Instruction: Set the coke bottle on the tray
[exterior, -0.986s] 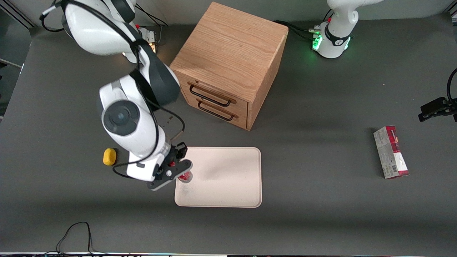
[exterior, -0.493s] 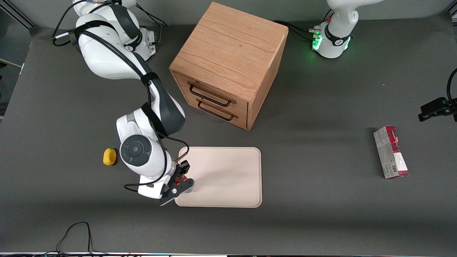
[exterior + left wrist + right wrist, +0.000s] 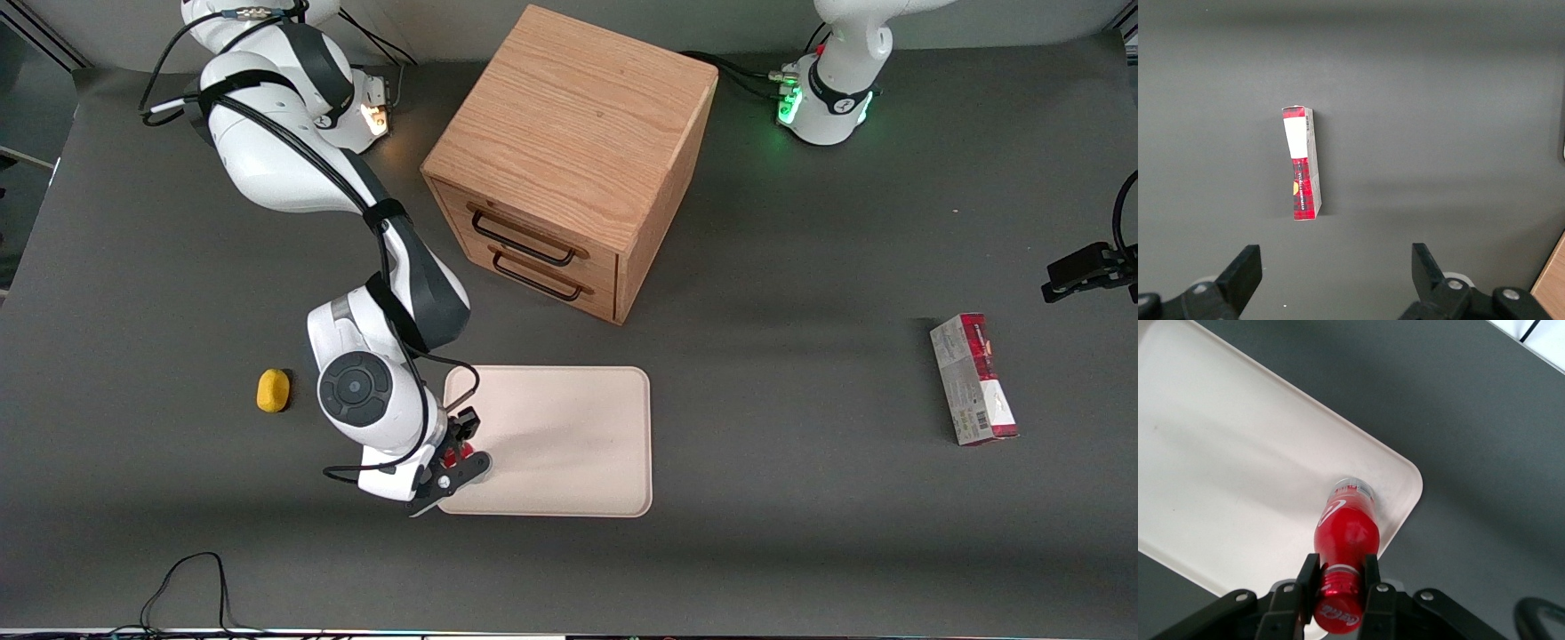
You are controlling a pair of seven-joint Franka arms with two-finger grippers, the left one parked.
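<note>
The coke bottle (image 3: 1346, 533) is a slim red bottle with a red cap and white script. My right gripper (image 3: 1341, 572) is shut on its neck just below the cap, one black finger (image 3: 1308, 577) on each side. The bottle stands upright, with its clear base on or just above the cream-white tray (image 3: 1238, 453), close to a rounded corner. In the front view the gripper (image 3: 455, 462) hangs over the tray (image 3: 560, 440) at its corner toward the working arm's end, nearest the camera. There only red bits of the bottle (image 3: 450, 456) show under the wrist.
A wooden drawer cabinet (image 3: 569, 160) with two black handles stands farther from the camera than the tray. A yellow object (image 3: 273, 389) lies beside the arm. A red-and-grey carton (image 3: 973, 378) lies toward the parked arm's end. A black cable (image 3: 191, 569) loops near the table's front edge.
The arm has come down and moved nearer the camera, carrying the bottle along the tray's edge to its near corner. The grip on the bottle has held throughout.
</note>
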